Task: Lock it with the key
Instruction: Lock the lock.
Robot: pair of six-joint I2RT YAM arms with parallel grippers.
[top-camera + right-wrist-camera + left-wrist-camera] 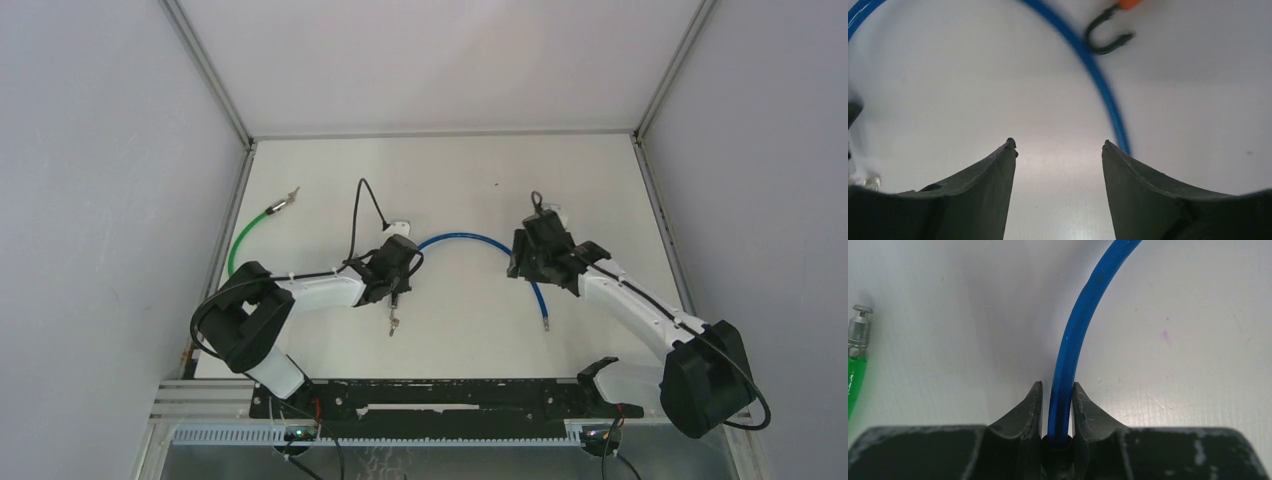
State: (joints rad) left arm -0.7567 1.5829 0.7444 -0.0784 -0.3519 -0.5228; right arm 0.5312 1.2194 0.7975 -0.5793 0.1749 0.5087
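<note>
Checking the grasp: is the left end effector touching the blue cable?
Touching. The left wrist view shows the left end effector pinching the blue cable, no gap.

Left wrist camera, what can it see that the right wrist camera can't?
Only the left wrist view shows the green plastic-coated cable with its silver metal tip, and the left fingers shut on the blue plastic-coated cable. Only the right wrist view shows a black curved hook with an orange bit at the top edge, and the right fingers open with nothing between them. Both show the blue cable and the white table.
</note>
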